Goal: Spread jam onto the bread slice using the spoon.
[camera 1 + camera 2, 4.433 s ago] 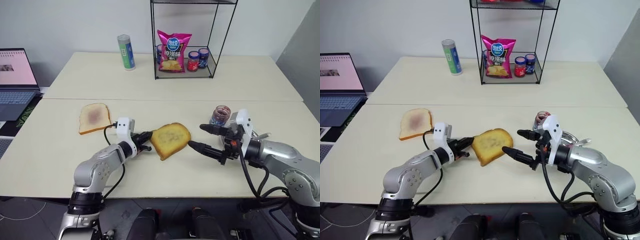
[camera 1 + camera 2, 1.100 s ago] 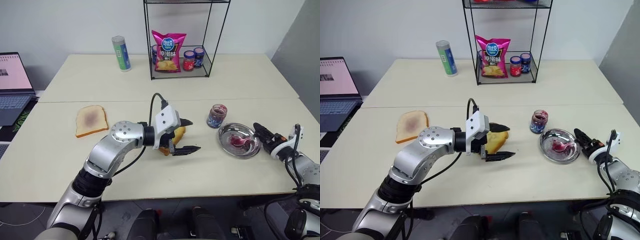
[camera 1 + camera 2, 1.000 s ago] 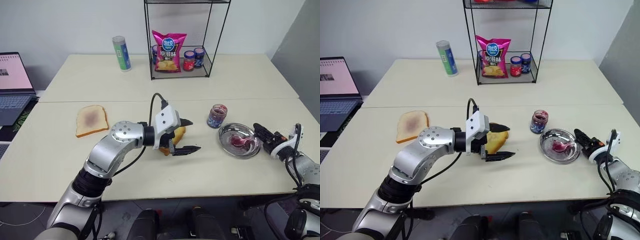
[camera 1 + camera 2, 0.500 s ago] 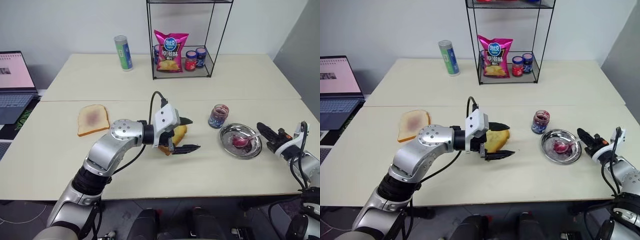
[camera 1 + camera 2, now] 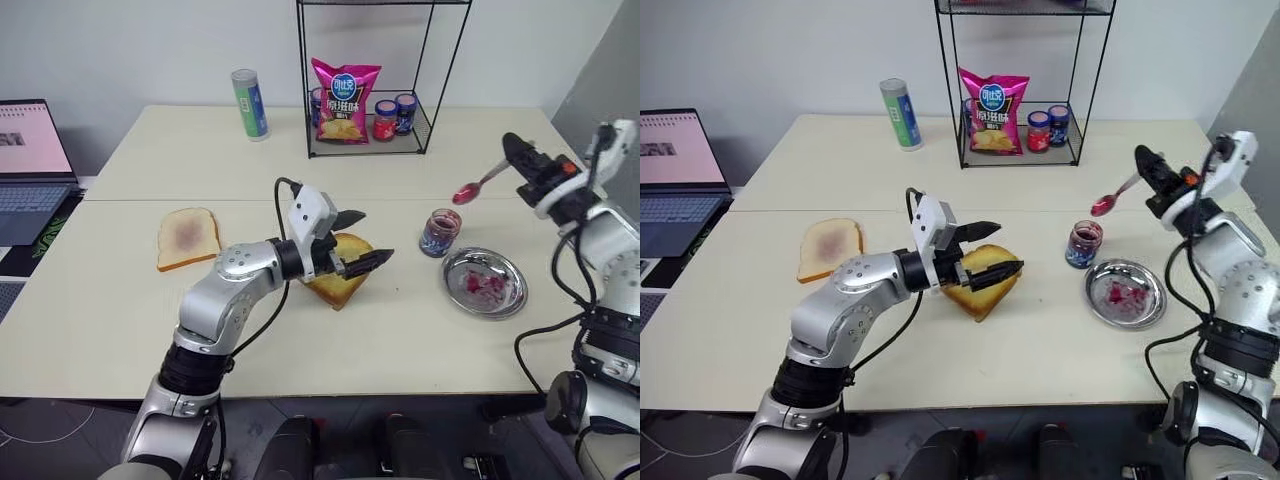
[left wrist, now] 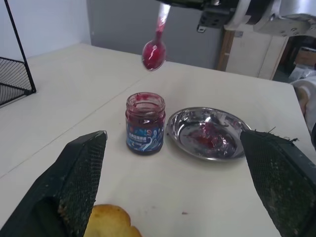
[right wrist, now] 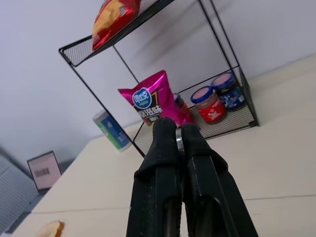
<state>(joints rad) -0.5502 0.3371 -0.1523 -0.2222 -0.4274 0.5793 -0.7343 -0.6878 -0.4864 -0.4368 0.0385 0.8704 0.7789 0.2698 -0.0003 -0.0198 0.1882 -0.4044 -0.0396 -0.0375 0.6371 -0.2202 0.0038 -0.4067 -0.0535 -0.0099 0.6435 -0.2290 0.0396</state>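
The spoon (image 5: 478, 184) hung in the air above the open jam jar (image 5: 439, 232), its bowl red with jam, its handle pinched in the right gripper (image 5: 514, 152), whose fingers were clamped together on it. The bread slice (image 5: 979, 279) lay on the table well to the left of the jar, its golden face showing no jam that I could see, with the left gripper (image 5: 362, 240) over it, fingers spread wide and holding nothing. Beside the jar sat a steel plate (image 5: 503, 294) smeared with jam. So the spoon looked loaded and lifted; carrying it across and spreading all seemed yet to come.
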